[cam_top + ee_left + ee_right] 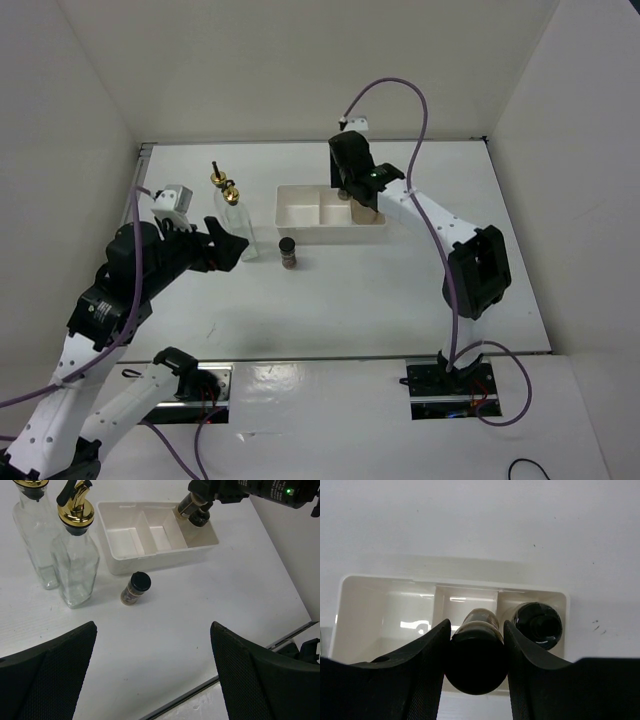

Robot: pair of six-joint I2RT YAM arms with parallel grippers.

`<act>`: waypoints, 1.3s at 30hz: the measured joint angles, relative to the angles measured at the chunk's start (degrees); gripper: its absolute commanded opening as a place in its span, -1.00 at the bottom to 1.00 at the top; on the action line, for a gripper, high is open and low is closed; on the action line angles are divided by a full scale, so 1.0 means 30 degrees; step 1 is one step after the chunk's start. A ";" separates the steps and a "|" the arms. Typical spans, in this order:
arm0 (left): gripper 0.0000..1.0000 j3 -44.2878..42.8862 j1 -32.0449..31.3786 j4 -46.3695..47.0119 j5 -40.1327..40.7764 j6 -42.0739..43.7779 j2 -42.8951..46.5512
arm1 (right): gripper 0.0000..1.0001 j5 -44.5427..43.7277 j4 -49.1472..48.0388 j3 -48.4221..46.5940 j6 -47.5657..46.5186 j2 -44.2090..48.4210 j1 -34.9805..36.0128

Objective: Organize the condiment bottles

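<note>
Right claw (pixel 476 629) grips one spice jar (pixel 475 667) above the tray (pixel 300 213). Another jar (pixel 538 625) stands in the tray's 3 o'clock compartment. Not yet placed, at the tray's 8 o'clock on the desk (pixel 400 290): a third jar (pixel 288 252) and two glass bottles (pixel 75 565). Left claw (pixel 152 627) is wide open and empty.

I see a white three-compartment tray (pixel 298 208) sitting flat on the white table (pixel 380 300), far centre. White walls (pixel 300 70) on three sides.

Your white left arm (pixel 110 300) bends at near left, its left gripper (pixel 152 675) spread wide. Your right arm (pixel 440 225) stretches far, its right gripper (pixel 476 630) clamped on a small black-capped jar (pixel 475 667).
</note>
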State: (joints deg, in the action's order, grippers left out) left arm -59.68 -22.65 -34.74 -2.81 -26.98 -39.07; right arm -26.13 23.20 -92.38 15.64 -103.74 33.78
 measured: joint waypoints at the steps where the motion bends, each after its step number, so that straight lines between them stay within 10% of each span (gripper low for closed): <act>1: 1.00 0.0000 0.0000 0.0000 0.0022 -0.0007 -0.0044 | -0.95 0.0015 -0.0007 -0.0168 -0.0051 -0.0284 0.0007; 36: 1.00 0.0000 0.0000 -0.0015 0.0721 0.0007 -0.1049 | -0.93 0.0707 -0.3053 -0.1384 -0.0619 -0.6084 0.0765; 39: 1.00 0.0000 0.0000 -0.0015 0.0721 0.0007 -0.1035 | -0.64 0.0576 -0.3155 -0.1494 -0.0627 -0.6186 0.0765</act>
State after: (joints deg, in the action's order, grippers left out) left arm -59.68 -22.65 -34.79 -0.64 -26.96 -42.17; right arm -24.40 13.74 -96.86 13.76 -122.30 36.07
